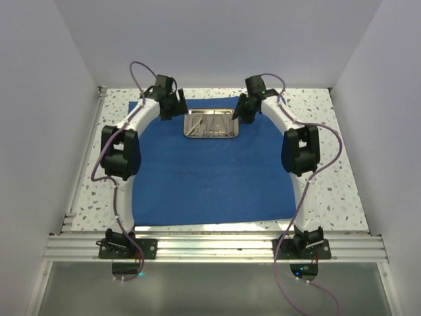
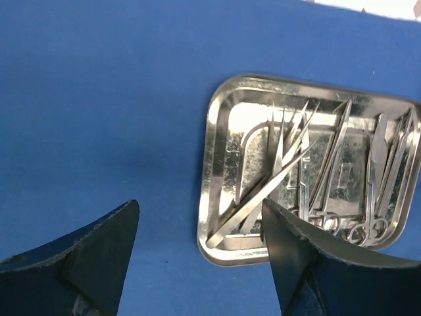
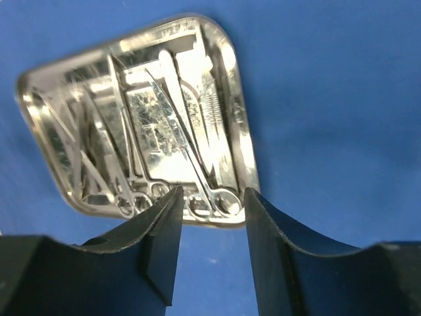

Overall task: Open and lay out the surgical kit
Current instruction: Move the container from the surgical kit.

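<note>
Top external: speckled table (image 1: pixel 329 191) rims wrap (image 1: pixel 210 181) bearing tray (image 1: pixel 210 137).

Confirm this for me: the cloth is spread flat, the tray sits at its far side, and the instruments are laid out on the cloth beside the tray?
No. The instruments are in the tray, not on the cloth beside it; the left wrist view shows this. The cloth is spread flat, with the tray at its far side.

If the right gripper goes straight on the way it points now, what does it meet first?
The right gripper would probably meet the ring handles at the steel tray's near edge; depth is unclear.
</note>
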You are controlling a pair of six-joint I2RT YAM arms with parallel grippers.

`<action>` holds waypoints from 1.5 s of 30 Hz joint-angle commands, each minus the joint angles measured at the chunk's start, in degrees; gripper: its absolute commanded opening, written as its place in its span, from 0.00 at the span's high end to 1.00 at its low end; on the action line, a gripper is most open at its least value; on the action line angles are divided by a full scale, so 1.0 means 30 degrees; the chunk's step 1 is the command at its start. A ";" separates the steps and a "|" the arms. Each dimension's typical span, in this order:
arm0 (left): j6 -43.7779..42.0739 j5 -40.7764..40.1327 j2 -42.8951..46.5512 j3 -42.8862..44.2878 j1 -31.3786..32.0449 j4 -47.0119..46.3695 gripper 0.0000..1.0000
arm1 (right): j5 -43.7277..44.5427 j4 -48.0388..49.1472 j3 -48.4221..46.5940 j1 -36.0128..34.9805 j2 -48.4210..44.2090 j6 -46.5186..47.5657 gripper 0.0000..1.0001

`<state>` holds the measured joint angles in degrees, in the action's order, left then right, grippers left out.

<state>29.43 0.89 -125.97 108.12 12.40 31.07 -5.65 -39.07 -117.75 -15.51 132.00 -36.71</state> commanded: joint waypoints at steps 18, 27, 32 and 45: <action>-0.1050 0.0848 -0.1690 0.0114 0.0611 0.0483 0.27 | 0.2146 -0.3237 -0.3317 -0.0456 0.1527 0.0634 0.57; -0.1196 0.0908 -0.2482 0.0758 0.0611 0.0863 0.30 | 0.3201 -0.3563 -0.3734 -0.0456 0.1383 0.1248 0.59; -0.1285 0.0731 -0.2803 0.1109 0.0582 0.1039 0.30 | 0.3495 -0.3234 -0.3810 -0.0427 0.0935 0.1747 0.58; -0.1314 0.0584 -0.2951 0.1813 0.0582 0.1684 0.30 | 0.3288 -0.4788 -0.7416 -0.0953 0.5096 0.2099 0.67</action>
<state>26.74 2.79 -134.30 111.55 14.17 34.46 3.53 -50.33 -136.59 -17.52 144.88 -31.90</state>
